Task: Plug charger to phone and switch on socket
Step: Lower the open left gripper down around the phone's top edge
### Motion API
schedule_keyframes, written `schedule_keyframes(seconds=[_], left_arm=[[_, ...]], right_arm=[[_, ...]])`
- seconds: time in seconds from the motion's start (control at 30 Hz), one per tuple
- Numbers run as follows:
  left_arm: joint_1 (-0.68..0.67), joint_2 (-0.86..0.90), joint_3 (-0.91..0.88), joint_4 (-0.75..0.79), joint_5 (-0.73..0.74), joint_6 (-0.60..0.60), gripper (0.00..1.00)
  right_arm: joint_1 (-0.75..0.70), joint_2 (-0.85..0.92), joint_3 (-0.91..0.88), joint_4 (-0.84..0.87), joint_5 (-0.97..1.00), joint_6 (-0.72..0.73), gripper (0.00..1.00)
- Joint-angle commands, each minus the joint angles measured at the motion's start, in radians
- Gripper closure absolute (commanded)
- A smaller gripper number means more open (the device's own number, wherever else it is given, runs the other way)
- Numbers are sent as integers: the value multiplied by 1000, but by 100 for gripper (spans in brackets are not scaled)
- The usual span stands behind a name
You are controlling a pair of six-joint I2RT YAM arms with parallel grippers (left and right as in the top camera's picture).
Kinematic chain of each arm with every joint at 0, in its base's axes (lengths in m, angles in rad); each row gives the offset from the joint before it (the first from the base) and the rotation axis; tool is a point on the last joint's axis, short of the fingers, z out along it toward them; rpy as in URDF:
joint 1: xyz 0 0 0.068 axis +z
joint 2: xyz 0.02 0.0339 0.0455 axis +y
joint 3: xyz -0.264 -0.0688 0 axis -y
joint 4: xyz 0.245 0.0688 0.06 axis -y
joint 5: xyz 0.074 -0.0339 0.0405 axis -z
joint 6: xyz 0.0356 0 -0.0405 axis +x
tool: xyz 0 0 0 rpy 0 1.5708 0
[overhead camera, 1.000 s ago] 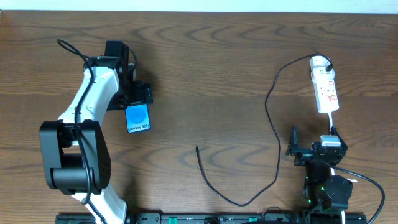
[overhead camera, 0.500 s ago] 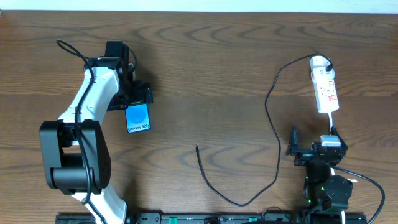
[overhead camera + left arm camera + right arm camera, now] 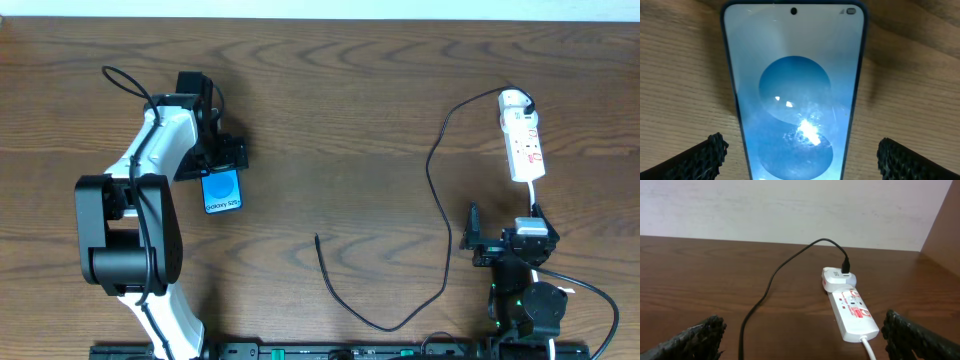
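The phone [image 3: 223, 190] lies flat on the table at the left, its blue screen up. My left gripper [image 3: 220, 166] hovers over its far end, open. In the left wrist view the phone [image 3: 795, 85] fills the space between the two fingertips [image 3: 702, 157], which stand clear of its edges. The charger's black cable [image 3: 437, 195] runs from a white adapter [image 3: 514, 100] in the socket [image 3: 526, 146] to its loose plug tip [image 3: 318, 238] mid-table. My right gripper [image 3: 505, 225] is open below the socket, holding nothing. The right wrist view shows the socket [image 3: 852, 312] and the cable [image 3: 771, 282] ahead.
A thick white cord [image 3: 535, 190] leaves the socket's near end toward the right arm's base. A white wall [image 3: 790, 210] closes off the table's far edge. Bare wood lies between the phone and the cable tip.
My left arm has come down slightly over the phone. The phone, cable, socket and right arm have not moved.
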Motion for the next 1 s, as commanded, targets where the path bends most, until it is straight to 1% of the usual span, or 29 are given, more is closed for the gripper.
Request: schedule_keyframes(seconds=[0.0, 0.07, 0.47, 0.8, 0.97], left_arm=[[2, 5, -13, 1, -69, -9, 2], [2, 7, -16, 1, -90, -9, 2], [2, 54, -18, 1, -78, -9, 1], [2, 54, -18, 0, -77, -9, 1], [2, 54, -18, 2, -25, -1, 1]], right_arm=[[6, -3, -2, -5, 4, -13, 1], [6, -3, -2, -5, 4, -13, 1], [6, -3, -2, -5, 4, -13, 1], [6, -3, -2, -5, 4, -13, 1], [6, -3, -2, -5, 4, -13, 1]])
